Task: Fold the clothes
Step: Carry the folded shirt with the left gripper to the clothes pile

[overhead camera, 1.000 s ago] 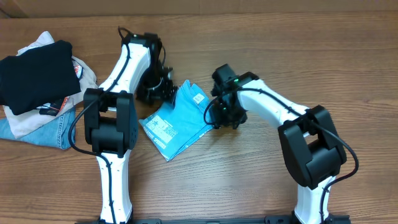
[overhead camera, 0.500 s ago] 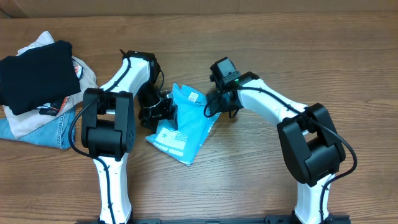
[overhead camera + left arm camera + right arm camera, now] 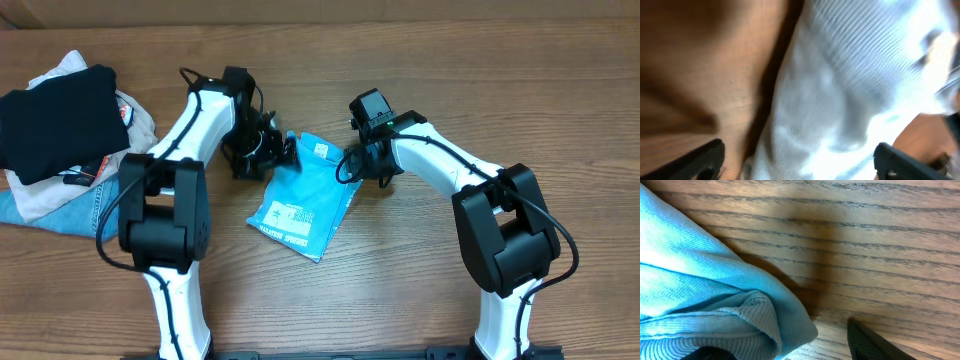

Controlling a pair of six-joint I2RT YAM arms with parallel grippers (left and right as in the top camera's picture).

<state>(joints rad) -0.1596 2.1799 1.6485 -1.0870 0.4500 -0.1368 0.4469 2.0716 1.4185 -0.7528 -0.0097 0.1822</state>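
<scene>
Sky-blue T-shirt (image 3: 305, 195) lies folded; your left gripper (image 3: 800, 152) gapes wide at its far-left corner, right gripper (image 3: 780, 342) parted at its right edge.

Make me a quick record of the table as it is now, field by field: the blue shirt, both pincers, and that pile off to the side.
shirt: light blue T-shirt, folded into a small bundle, lying on the wooden table
left pincer: open, at the shirt's far left edge, cloth between its fingers
right pincer: open, at the shirt's far right corner, one finger clear of the cloth
side pile: black garment on top of a beige garment and jeans, beyond the left arm
</scene>
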